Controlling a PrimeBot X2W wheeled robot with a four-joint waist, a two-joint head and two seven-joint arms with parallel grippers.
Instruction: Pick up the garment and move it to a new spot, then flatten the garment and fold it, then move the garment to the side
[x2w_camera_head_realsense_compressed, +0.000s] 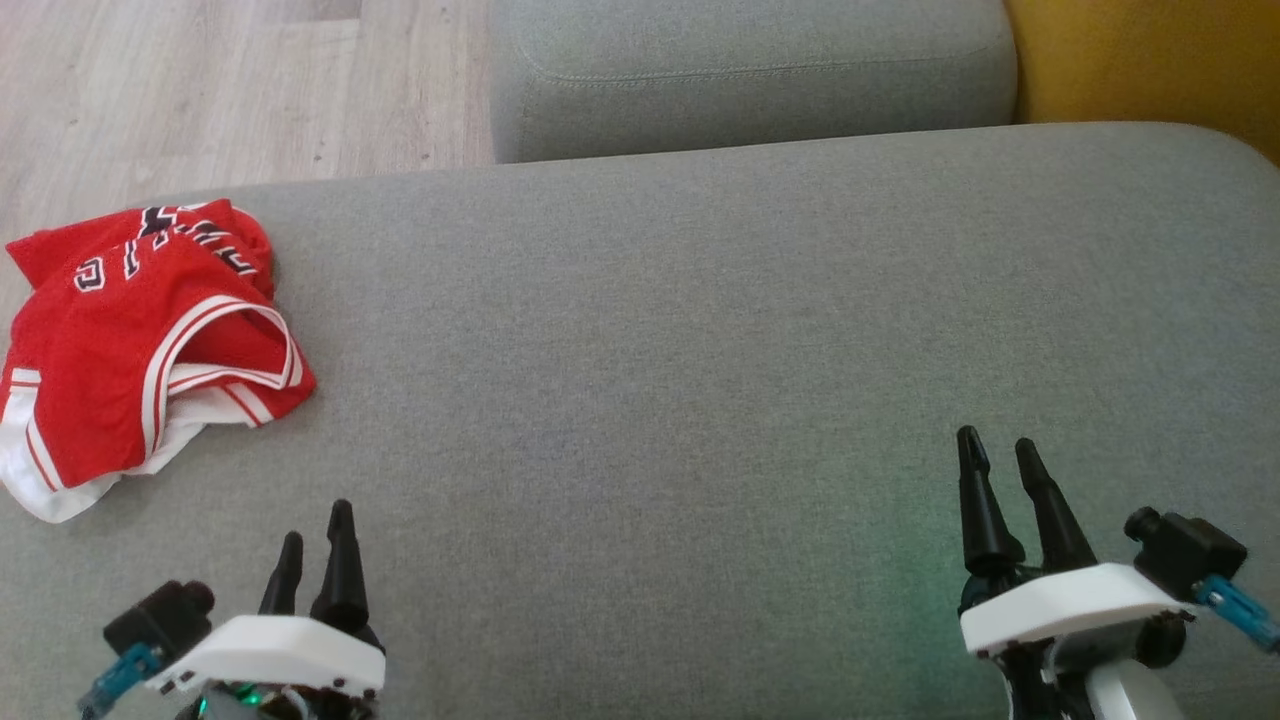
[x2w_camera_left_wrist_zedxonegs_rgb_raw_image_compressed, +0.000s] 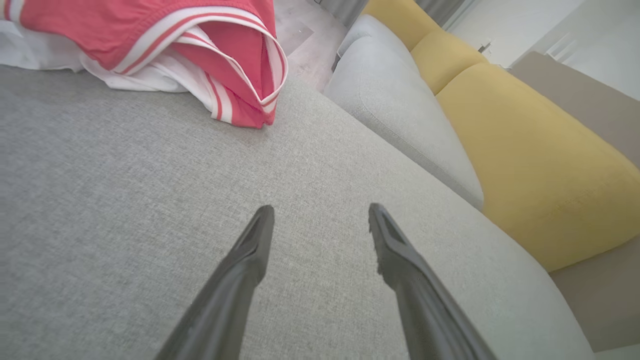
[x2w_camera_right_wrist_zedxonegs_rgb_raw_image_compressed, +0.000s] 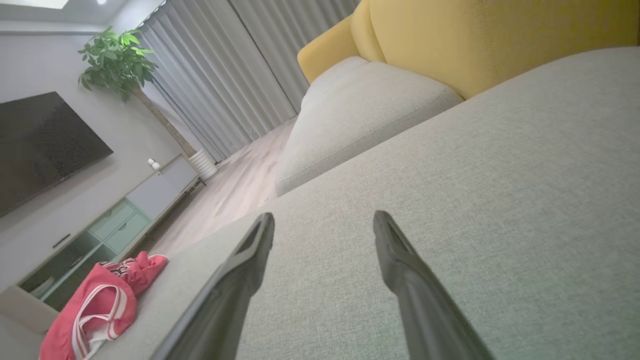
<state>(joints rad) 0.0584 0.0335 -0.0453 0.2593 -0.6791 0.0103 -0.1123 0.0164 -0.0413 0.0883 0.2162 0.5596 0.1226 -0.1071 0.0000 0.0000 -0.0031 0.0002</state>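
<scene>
The garment (x2w_camera_head_realsense_compressed: 130, 345) is a red jersey with white trim and black lettering, crumpled in a heap at the far left edge of the grey sofa seat (x2w_camera_head_realsense_compressed: 700, 350). In the left wrist view the garment (x2w_camera_left_wrist_zedxonegs_rgb_raw_image_compressed: 150, 45) lies ahead of the fingers at the top left, apart from them. The right wrist view has the garment (x2w_camera_right_wrist_zedxonegs_rgb_raw_image_compressed: 95, 310) far off at the lower left. My left gripper (x2w_camera_head_realsense_compressed: 318, 530) hovers open near the front edge, just right of and below the heap. My right gripper (x2w_camera_head_realsense_compressed: 1000, 455) is open at the lower right, over bare cushion.
A second grey cushion (x2w_camera_head_realsense_compressed: 750, 75) lies beyond the seat, with yellow upholstery (x2w_camera_head_realsense_compressed: 1150, 60) at the far right. Wooden floor (x2w_camera_head_realsense_compressed: 200, 90) shows at the upper left, past the seat's edge. A TV cabinet (x2w_camera_right_wrist_zedxonegs_rgb_raw_image_compressed: 125, 215), plant (x2w_camera_right_wrist_zedxonegs_rgb_raw_image_compressed: 117, 60) and curtains stand across the room.
</scene>
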